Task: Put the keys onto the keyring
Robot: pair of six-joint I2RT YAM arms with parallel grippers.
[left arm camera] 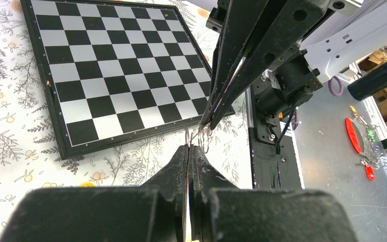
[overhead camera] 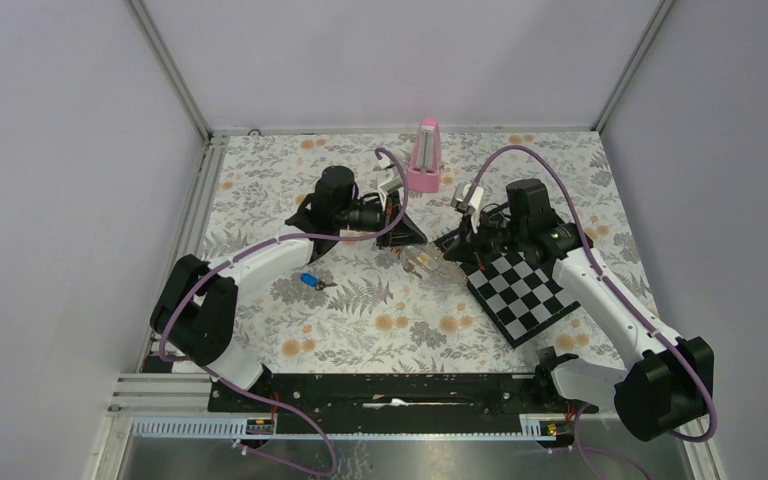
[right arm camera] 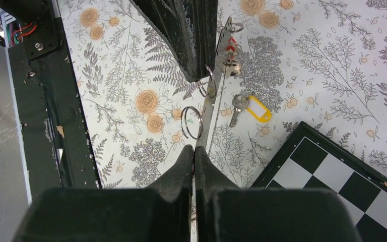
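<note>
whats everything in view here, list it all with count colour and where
keyring: one, silver rings on a strap seen edge-on with red pieces, mid-table between the two arms
yellow key: one, yellow head, flat on the cloth near the chessboard's corner
blue key: one, blue head, on the cloth beside the left arm
chessboard: one, black and white, right side of the table
pink block: one, pink, upright at the far edge
table cloth: one, grey floral with orange flowers
left arm: one, black and white, jaws shut on the keyring
right arm: one, black and white, jaws shut on the keyring
</note>
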